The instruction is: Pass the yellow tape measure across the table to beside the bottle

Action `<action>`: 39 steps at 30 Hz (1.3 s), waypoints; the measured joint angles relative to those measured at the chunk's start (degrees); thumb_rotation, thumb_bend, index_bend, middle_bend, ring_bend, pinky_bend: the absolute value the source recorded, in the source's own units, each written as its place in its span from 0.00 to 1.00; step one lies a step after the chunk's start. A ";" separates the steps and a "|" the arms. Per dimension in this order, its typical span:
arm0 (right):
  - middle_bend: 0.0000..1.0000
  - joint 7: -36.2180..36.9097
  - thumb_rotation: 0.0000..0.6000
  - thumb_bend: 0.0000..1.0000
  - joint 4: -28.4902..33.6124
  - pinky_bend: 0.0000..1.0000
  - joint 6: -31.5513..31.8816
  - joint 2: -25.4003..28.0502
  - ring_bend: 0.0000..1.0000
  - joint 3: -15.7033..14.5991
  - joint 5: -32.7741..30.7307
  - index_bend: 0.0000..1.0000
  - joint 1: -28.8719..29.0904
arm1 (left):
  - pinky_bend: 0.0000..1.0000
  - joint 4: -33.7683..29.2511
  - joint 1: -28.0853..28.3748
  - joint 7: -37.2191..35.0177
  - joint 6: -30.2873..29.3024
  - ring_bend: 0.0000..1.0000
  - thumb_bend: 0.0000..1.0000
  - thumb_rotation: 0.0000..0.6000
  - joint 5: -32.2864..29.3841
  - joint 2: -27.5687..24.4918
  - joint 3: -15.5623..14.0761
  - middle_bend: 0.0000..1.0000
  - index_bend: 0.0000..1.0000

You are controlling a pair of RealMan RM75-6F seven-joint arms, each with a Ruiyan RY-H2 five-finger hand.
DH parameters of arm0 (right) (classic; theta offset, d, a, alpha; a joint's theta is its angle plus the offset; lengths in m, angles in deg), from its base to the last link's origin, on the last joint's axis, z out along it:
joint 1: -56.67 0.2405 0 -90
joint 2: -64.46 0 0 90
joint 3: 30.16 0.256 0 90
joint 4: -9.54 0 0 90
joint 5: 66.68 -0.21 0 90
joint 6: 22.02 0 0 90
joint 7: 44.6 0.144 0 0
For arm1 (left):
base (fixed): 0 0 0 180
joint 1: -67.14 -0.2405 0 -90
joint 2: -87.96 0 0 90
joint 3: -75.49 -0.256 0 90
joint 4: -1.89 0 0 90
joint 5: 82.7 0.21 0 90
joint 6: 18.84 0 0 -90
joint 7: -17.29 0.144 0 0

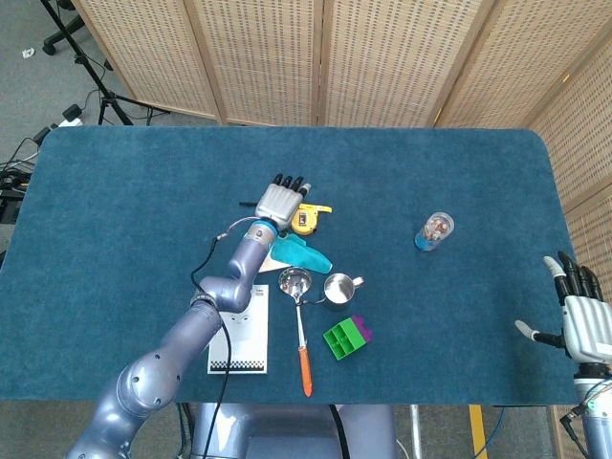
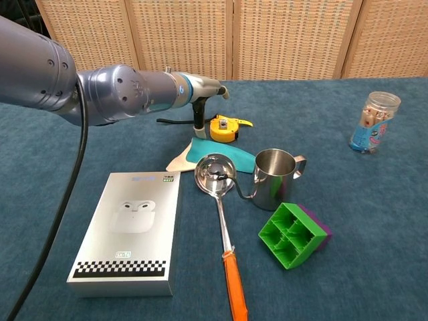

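From the head view, the yellow tape measure (image 1: pixel 305 218) lies on the worktop (image 1: pixel 115 191) near the middle, just beside the left robot hand (image 1: pixel 279 201), whose fingers point away over it. Whether that hand grips it I cannot tell from up here. The bottle (image 1: pixel 434 230) stands well apart to the right, and the right robot hand (image 1: pixel 581 320) waits released, fingers spread, off the near right corner.

From the chest view, the tape measure (image 2: pixel 225 128) sits flat on the cloth, a short tongue of tape sticking out, with the left robot hand (image 2: pixel 200 118) touching its left side. The bottle (image 2: pixel 373 122) is far off. I judge the pass only partway done; most of the crossing remains.
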State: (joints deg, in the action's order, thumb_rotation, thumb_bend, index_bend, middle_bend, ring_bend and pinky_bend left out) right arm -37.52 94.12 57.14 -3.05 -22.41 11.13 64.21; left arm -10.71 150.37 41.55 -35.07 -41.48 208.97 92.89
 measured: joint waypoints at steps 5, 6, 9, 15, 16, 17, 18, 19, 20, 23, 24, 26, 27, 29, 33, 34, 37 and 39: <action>0.00 -0.48 1.00 0.05 -0.17 0.00 -0.38 -0.24 0.00 -0.08 -0.07 0.01 0.11 | 0.00 -2.21 -2.14 -2.25 -2.51 0.00 0.17 1.00 1.85 -3.16 0.47 0.00 0.00; 0.00 -0.65 1.00 0.05 -0.19 0.00 -0.54 -0.31 0.00 -0.14 -0.06 0.01 0.18 | 0.00 -3.11 -2.67 -2.80 -3.49 0.00 0.17 1.00 2.37 -4.00 0.51 0.00 0.00; 0.00 -1.21 1.00 0.05 -0.22 0.00 -0.99 -0.56 0.00 -0.26 -0.05 0.01 0.40 | 0.00 -7.46 -5.12 -4.88 -7.92 0.00 0.17 1.00 4.77 -7.83 0.36 0.00 0.00; 0.00 -3.32 1.00 0.05 -0.07 0.00 -1.98 -1.22 0.00 -0.53 -0.13 0.01 1.01 | 0.00 -21.27 -12.07 -8.42 -15.12 0.00 0.17 1.00 8.93 -19.72 -0.38 0.00 0.00; 0.00 -3.75 1.00 0.05 0.00 0.00 -2.11 -1.36 0.00 -0.57 -0.13 0.01 1.12 | 0.00 -24.71 -13.63 -8.73 -16.35 0.00 0.17 1.00 9.49 -22.50 -0.61 0.00 0.00; 0.00 -4.20 1.00 0.05 0.09 0.00 -2.26 -1.49 0.00 -0.62 -0.12 0.01 1.23 | 0.00 -27.39 -14.84 -8.89 -17.30 0.00 0.17 1.00 9.87 -24.63 -0.80 0.00 0.00; 0.00 -4.79 1.00 0.05 0.25 0.00 -2.47 -1.65 0.00 -0.72 -0.10 0.01 1.39 | 0.00 -30.16 -16.09 -8.99 -18.30 0.00 0.17 1.00 10.22 -26.79 -1.02 0.00 0.00; 0.00 -5.24 1.00 0.05 0.39 0.00 -2.60 -1.77 0.00 -0.80 -0.06 0.01 1.49 | 0.00 -33.94 -17.82 -9.07 -19.67 0.00 0.17 1.00 10.64 -29.71 -1.35 0.00 0.00; 0.00 -5.69 1.00 0.05 0.54 0.00 -2.71 -1.89 0.00 -0.88 0.01 0.01 1.60 | 0.00 -36.82 -19.17 -9.10 -20.71 0.00 0.17 1.00 10.92 -31.92 -1.63 0.00 0.00; 0.00 -7.09 1.00 0.05 0.99 0.00 -2.86 -2.33 0.00 -1.14 0.39 0.01 1.92 | 0.00 -46.69 -23.84 -9.12 -24.19 0.00 0.17 1.00 11.58 -38.98 -2.74 0.00 0.00; 0.00 -7.61 1.00 0.05 1.10 0.00 -2.87 -2.50 0.00 -1.23 0.56 0.01 2.04 | 0.00 -49.71 -25.29 -9.11 -25.33 0.00 0.17 1.00 11.75 -40.98 -3.13 0.00 0.00; 0.00 -8.36 1.00 0.05 1.24 0.00 -2.90 -2.76 0.00 -1.34 0.74 0.01 2.20 | 0.00 -56.78 -28.85 -9.05 -28.38 0.00 0.18 1.00 12.22 -45.36 -4.17 0.00 0.00; 0.00 -8.79 1.00 0.05 1.32 0.00 -2.90 -2.93 0.00 -1.38 0.78 0.01 2.29 | 0.00 -59.81 -30.46 -9.00 -29.88 0.00 0.18 1.00 12.50 -47.11 -4.71 0.00 0.00; 0.00 -9.34 1.00 0.05 1.41 0.00 -2.84 -3.12 0.00 -1.40 0.82 0.01 2.37 | 0.00 -66.77 -34.39 -8.96 -33.59 0.00 0.18 1.00 13.54 -50.99 -6.24 0.00 0.00; 0.00 -10.47 1.00 0.05 1.61 0.00 -2.31 -3.38 0.00 -1.39 0.94 0.01 2.40 | 0.00 -78.06 -42.56 -9.16 -41.51 0.00 0.18 1.00 16.78 -57.23 -9.78 0.00 0.00; 0.00 -10.75 1.00 0.05 1.67 0.00 -2.07 -3.44 0.00 -1.36 0.96 0.01 2.38 | 0.00 -80.46 -45.14 -9.33 -44.24 0.00 0.18 1.00 17.98 -58.51 -10.86 0.00 0.00; 0.00 -11.43 1.00 0.05 1.84 0.00 -1.00 -3.66 0.00 -1.21 1.22 0.01 2.24 | 0.00 -85.12 -51.31 -10.32 -50.77 0.00 0.18 1.00 21.04 -60.44 -13.80 0.00 0.00; 0.00 -11.98 1.00 0.05 1.92 0.00 -0.16 -3.81 0.00 -1.11 1.43 0.01 2.08 | 0.00 -87.02 -54.55 -10.55 -54.09 0.00 0.18 1.00 23.42 -60.96 -15.77 0.00 0.00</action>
State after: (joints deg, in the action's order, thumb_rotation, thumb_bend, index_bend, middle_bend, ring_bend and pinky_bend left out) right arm -49.50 96.04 56.98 -6.86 -23.52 12.56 66.29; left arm -97.73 95.82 31.01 -89.17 -18.06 148.01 77.12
